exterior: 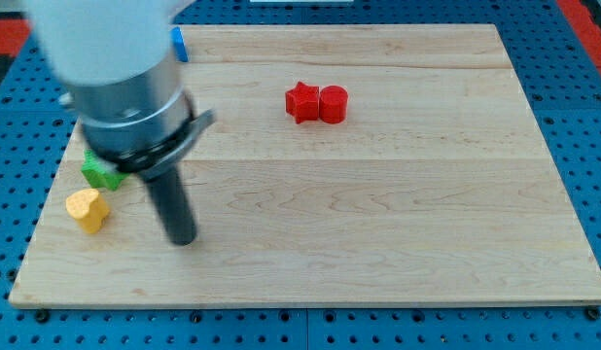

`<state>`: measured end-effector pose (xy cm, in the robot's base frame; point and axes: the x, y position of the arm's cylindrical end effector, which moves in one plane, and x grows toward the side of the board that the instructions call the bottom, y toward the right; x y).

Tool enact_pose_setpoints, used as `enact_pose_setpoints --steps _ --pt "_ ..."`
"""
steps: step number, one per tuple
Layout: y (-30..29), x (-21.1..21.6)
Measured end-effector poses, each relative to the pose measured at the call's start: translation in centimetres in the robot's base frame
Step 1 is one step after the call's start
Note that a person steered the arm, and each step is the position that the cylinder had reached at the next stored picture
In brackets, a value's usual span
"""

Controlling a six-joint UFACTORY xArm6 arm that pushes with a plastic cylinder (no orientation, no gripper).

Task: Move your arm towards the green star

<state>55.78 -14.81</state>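
The green star [101, 172] lies near the view's left edge of the wooden board [378, 233], partly hidden behind my arm's grey body. My tip [182, 239] rests on the board to the right of and below the green star, about a block's width or two away, not touching it. A yellow heart-shaped block [88, 209] lies just below the green star, left of my tip.
A red star [301, 102] and a red cylinder [333, 103] sit touching side by side in the upper middle. A blue block [179, 44] peeks out behind my arm at the view's top left. Blue pegboard surrounds the board.
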Motion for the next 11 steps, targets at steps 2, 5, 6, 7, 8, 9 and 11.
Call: enact_pose_setpoints --steps 2,5,6,7,8,9,11 --pt "-8.2 -7.6" --pt "-2.9 -2.2" --pt "-1.3 -2.2" --pt "0.4 -2.2" --pt "1.0 -3.0" --pt "1.0 -5.0" --pt "0.1 -7.5"
